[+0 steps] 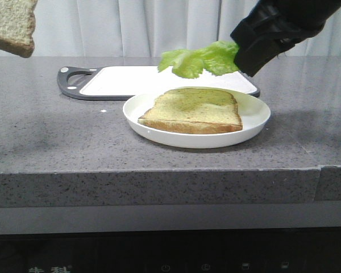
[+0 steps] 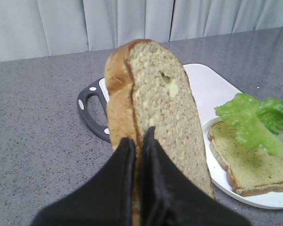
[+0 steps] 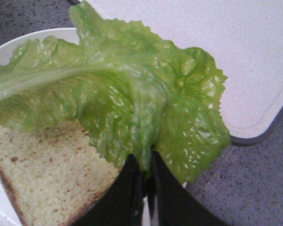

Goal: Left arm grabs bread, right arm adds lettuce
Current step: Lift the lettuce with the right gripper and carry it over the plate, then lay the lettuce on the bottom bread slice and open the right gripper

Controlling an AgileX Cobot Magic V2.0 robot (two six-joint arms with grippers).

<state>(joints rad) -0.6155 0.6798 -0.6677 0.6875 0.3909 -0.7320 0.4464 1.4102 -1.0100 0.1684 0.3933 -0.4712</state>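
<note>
My left gripper point(image 2: 137, 140) is shut on the bread point(image 2: 153, 117), a thick tan slice with brown crust, held on edge in the air; the bread shows at the top left of the front view point(image 1: 11, 25), high above the counter. My right gripper point(image 3: 144, 162) is shut on the lettuce point(image 3: 118, 103), a bright green ruffled leaf. In the front view the lettuce point(image 1: 199, 60) hangs from the right arm point(image 1: 273, 34) just above the far edge of the plate. The leaf also shows in the left wrist view point(image 2: 254, 120).
A white plate point(image 1: 256, 116) at the counter's middle carries a thinner flat bread slice point(image 1: 193, 111). Behind it lies a white cutting board point(image 1: 131, 79) with a dark grey handle point(image 1: 71, 82). A curtain hangs behind the grey counter; the counter's front edge is near.
</note>
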